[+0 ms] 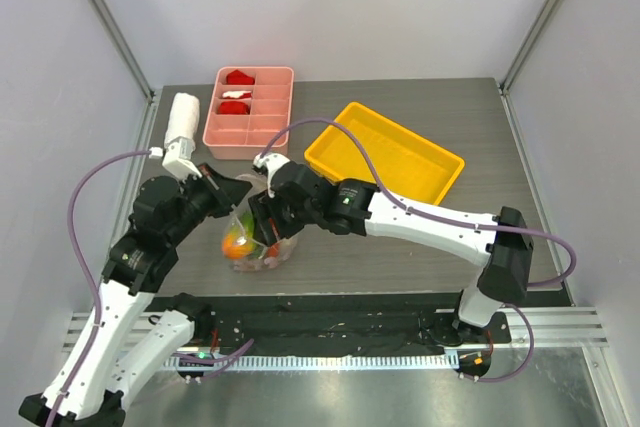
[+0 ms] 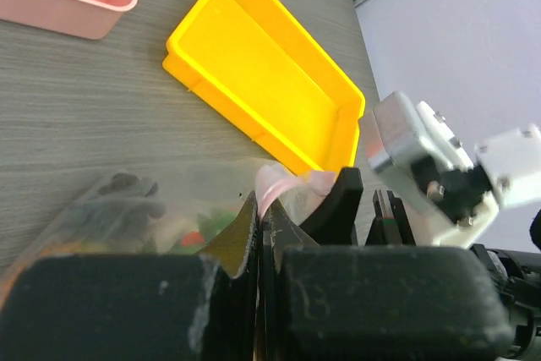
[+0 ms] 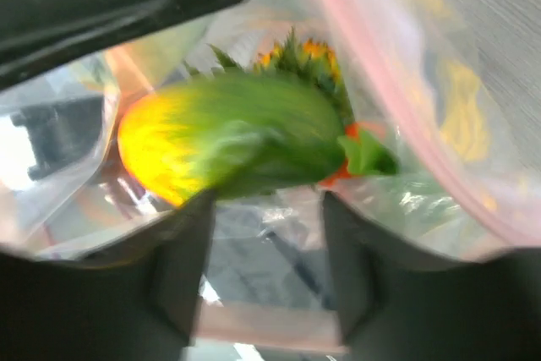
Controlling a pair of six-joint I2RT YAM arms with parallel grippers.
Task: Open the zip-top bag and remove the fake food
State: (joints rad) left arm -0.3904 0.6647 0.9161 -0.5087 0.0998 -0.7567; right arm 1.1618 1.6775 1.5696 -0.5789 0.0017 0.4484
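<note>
Fingers (image 2: 239, 238) of the left gripper (image 2: 264, 209) clamp the pink strip (image 2: 279, 182) of the clear, floppy zip-top bag (image 2: 110, 209) — slippery film; right gripper (image 3: 266, 209) half-open, empty, at its mouth.

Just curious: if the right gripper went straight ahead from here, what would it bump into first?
Probably the mango in the bag, just beyond the right gripper; bag film may come first.

Your zip-top bag (image 1: 258, 237) is clear, glossy, crinkled plastic film with a pale pink strip, and the fake food (image 3: 245, 145) inside is smooth, shiny plastic. Table (image 1: 380, 267) reads matt grey wood-grain. Yellow bin (image 1: 390, 152) and pink tray (image 1: 268, 133) are smooth moulded plastic, the towel (image 1: 183, 119) is soft white cloth, and the left gripper (image 2: 262, 213) is scuffed matt black.
</note>
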